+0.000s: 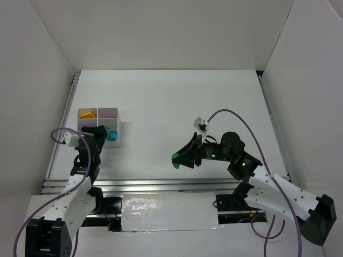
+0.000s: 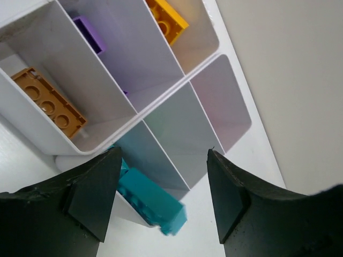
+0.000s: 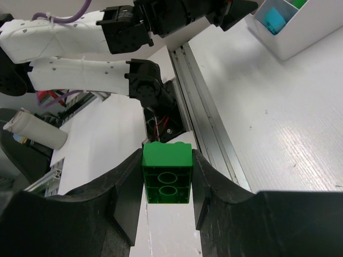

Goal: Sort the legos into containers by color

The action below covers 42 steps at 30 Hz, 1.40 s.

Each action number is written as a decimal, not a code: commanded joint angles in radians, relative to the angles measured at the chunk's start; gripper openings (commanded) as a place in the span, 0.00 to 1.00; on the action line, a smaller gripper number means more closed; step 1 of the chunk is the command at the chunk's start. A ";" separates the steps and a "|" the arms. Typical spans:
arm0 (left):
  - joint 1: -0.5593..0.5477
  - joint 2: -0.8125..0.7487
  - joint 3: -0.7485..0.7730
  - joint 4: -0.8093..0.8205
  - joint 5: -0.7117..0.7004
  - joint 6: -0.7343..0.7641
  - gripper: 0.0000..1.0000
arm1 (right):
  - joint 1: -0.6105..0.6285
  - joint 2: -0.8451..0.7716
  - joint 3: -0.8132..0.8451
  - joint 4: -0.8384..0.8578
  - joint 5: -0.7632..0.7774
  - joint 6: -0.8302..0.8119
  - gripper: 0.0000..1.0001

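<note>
The white tray of containers (image 1: 120,128) stands at the left of the table. My left gripper (image 2: 163,154) hangs open over its near end. A teal lego (image 2: 153,201) is dropping from the jaws into a near compartment, close to the left finger (image 2: 91,198) and blurred at one end. Other compartments hold an orange lego (image 2: 48,101), a purple lego (image 2: 88,35) and a yellow lego (image 2: 169,21). My right gripper (image 3: 166,156) is shut on a green lego (image 3: 167,174), held above the table's near edge right of centre (image 1: 174,158).
An aluminium rail (image 1: 161,184) runs along the table's near edge. White walls close in the left, right and back. A purple cable (image 1: 236,115) arcs over the right arm. The tray (image 3: 292,40) shows top right in the right wrist view.
</note>
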 commanded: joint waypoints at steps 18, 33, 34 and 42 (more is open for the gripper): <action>-0.006 0.071 0.344 -0.162 0.741 0.334 0.88 | -0.005 0.077 -0.001 0.147 0.103 0.106 0.00; -0.416 -0.085 0.312 0.194 1.367 0.259 0.91 | -0.037 0.029 0.069 0.382 -0.024 0.307 0.00; -0.443 -0.084 0.315 0.219 1.363 0.265 0.90 | -0.037 0.043 0.075 0.386 -0.035 0.316 0.00; -0.673 -0.012 0.378 0.182 1.228 0.395 0.88 | -0.037 0.029 0.059 0.447 -0.037 0.372 0.00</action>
